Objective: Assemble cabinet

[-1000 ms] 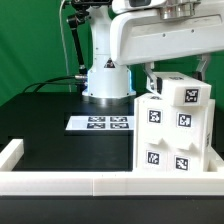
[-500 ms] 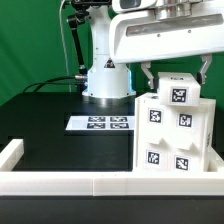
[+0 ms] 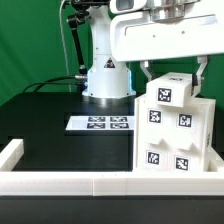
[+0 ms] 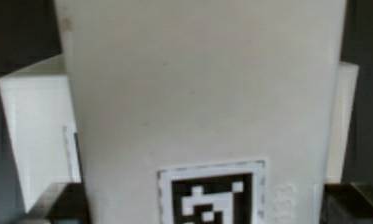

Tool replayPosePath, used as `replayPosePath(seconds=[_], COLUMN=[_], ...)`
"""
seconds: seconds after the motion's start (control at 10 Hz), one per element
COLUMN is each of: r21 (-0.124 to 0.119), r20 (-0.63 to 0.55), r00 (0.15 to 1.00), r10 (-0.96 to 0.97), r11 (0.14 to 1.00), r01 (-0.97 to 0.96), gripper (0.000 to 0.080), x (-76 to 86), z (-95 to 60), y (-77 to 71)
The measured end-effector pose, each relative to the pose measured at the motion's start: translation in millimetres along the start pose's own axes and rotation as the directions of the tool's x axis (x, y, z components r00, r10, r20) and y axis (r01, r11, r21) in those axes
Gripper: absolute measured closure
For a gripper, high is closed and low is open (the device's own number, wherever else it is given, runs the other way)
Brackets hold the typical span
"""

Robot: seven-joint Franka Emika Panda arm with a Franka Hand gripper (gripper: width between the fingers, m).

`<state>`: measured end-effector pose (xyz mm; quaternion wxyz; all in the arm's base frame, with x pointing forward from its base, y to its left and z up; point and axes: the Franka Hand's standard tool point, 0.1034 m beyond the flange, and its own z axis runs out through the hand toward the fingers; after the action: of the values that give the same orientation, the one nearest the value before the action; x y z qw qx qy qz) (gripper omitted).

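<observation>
In the exterior view, we are looking at the cabinet (image 3: 175, 138) standing on the black table (image 3: 60, 135), toward the exterior view's right and close to the white rail (image 3: 100, 183) along the front edge. It is showing four square tags on its front face. A smaller white block (image 3: 171, 89) is sitting at its top, tilted, with one tag facing us. The end effector (image 3: 172, 70) is hanging from the white arm (image 3: 160, 35) directly over that block, with one grey finger (image 3: 146, 72) on each side of it; we are judging it to be closed on the block, though the contact itself is hard to make out. The marker board (image 3: 101, 123) is lying flat on the table near the robot base (image 3: 106, 82), well apart from the cabinet.

In the wrist view, we are seeing the block (image 4: 201, 100) filling most of the picture, with a tag (image 4: 215, 197) on its face, and part of the cabinet (image 4: 37, 125) behind it.
</observation>
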<state>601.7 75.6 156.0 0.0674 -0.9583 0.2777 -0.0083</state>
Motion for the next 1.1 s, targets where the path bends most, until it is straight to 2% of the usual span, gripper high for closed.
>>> replayPosePath(seconds=[0.3,0.6,0.8,1.0,1.1], r21=[0.007,0.024,0.039,0.051,0.054], r20=[-0.009,-0.018,-0.013,0.008,0.024], r00=[0.973,0.876,0.782,0.728,0.669], r10=[0.232,0.481,0.623,0.685,0.743], r11=[0.973,0.877,0.782,0.727,0.667], r01=[-0.232,-0.481,-0.622,-0.685,-0.743], gripper=[0.0236,0.0236,0.0236,0.0236,0.0236], x=[-0.7,-2.5,-1.7,-1.4,-2.4], z=[0.2,0.3,0.4,0.0,0.1], y=[1.5,3.0,2.4,0.8,-0.7])
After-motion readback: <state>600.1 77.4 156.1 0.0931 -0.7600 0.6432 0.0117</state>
